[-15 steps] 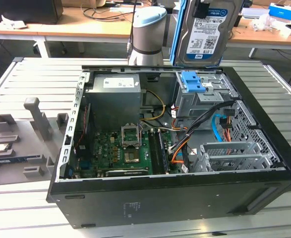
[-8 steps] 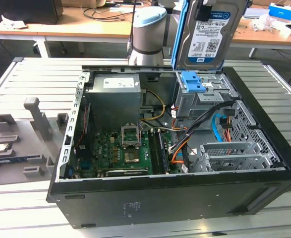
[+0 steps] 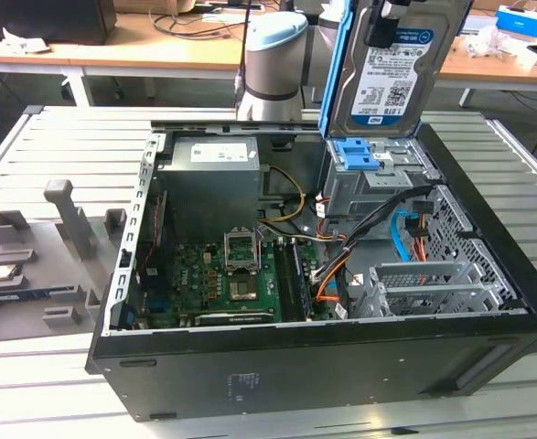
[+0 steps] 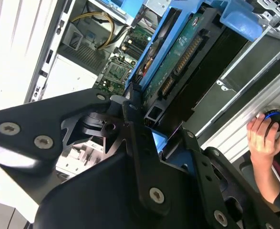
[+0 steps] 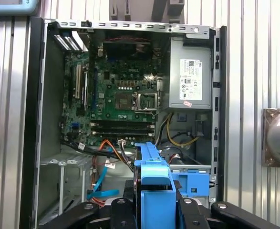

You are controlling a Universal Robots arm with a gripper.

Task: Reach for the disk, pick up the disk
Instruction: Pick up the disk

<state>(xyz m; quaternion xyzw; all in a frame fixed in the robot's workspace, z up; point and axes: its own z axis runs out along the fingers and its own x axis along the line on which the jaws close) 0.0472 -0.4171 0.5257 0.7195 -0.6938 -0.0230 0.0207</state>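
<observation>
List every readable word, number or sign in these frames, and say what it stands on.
Disk, white-and-blue label: "WD Blue", "1.0TB"; barcodes and other print, too small to read.
Power supply, white sticker: print too small to read.
Motherboard: white lettering, "DELL".
No other text can be quoted with confidence.

Flat silver-metal disk [image 3: 392, 69] seen with dull brushed face, glossy white-and-blue paper label, smooth blue plastic rails along edges; green circuit board on its underside seen in second wrist view [image 4: 182, 52]. Black gripper [image 5: 154, 205] made of matt metal plates, bright screw heads set in. Open black computer case [image 3: 341, 352] finished in matt painted metal, bare grey perforated sheet metal inside. Ribbed pale metal table [image 3: 58, 137] faintly glossy
</observation>
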